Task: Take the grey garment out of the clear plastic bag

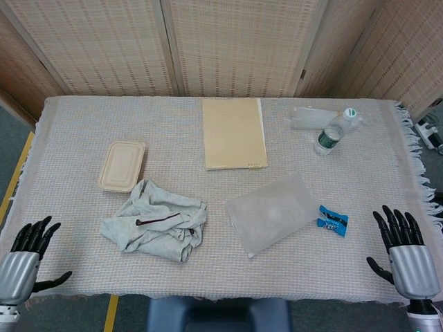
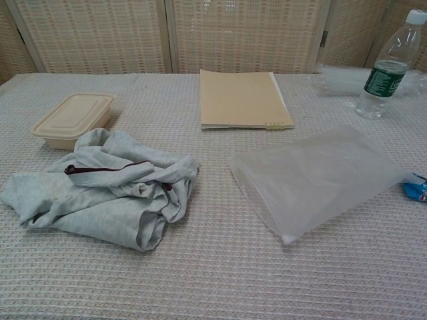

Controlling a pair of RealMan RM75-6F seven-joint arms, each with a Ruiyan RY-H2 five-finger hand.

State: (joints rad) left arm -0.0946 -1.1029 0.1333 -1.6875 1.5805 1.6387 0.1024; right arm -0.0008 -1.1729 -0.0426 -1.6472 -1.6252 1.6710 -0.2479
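Fingers spread and holding nothing, my left hand [image 1: 19, 259] and right hand [image 1: 408, 250] sit at the table's [image 1: 69, 138] near corners, seen only from the head view. One grey garment [image 1: 156, 221] lies crumpled, fully outside the one clear plastic bag [image 1: 271, 211] just beside it. Also on the cloth: one lidded takeaway box [image 1: 122, 165], one tan folder [image 1: 233, 133], one water bottle [image 1: 331, 134], one blue packet [image 1: 332, 220].

Garment [image 1: 156, 226] lies left of bag [image 1: 271, 212], apart.
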